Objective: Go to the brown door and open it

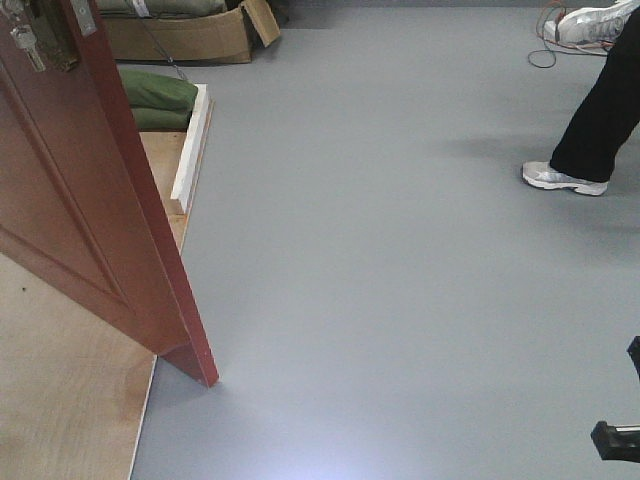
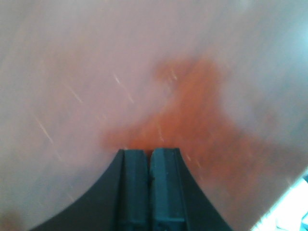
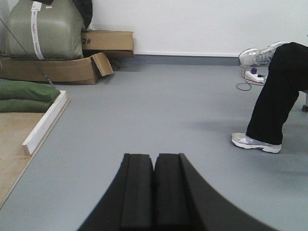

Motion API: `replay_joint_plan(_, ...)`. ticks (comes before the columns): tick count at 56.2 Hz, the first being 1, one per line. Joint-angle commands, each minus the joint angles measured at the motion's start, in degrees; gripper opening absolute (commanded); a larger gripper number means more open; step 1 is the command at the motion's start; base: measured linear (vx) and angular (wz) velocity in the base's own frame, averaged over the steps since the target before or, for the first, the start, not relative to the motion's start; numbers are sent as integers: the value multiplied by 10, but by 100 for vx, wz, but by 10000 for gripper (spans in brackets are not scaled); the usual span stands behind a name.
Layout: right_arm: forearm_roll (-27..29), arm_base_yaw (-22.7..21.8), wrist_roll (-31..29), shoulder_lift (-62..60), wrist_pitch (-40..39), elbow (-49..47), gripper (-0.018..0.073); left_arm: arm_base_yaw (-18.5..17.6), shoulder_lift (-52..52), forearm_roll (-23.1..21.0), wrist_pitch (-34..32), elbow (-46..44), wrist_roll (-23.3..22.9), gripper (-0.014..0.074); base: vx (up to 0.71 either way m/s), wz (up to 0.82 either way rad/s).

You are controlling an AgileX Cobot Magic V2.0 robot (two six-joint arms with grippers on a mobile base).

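Standing ajar, the brown door [image 1: 70, 200] loomed just ahead of the left gripper [image 2: 149, 152], clenched on nothing; the right gripper [image 3: 154, 156] was clenched too.

The left gripper [image 2: 149, 151] and right gripper [image 3: 154, 155] are matte black, 2 flat jaws flaring into curved shoulders.

Brown door [image 1: 70, 200] ajar at left, bottom corner at grey floor [image 1: 380, 300], trousered leg [image 1: 600, 110] far right.

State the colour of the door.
The brown door is a glossy reddish-brown, seen best in the exterior front-facing view.
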Motion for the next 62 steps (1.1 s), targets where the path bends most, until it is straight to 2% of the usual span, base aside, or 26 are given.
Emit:
replay_joint_plan(1,-4,-1,-3,-7,-47,2,0,-6,-25,-24,-11,-18,2,-4,7,-2)
replay_joint_plan(62,-4,-1,-3,-7,-47,2,0,-6,-25,-24,-10,-18,2,-4,14,-1)
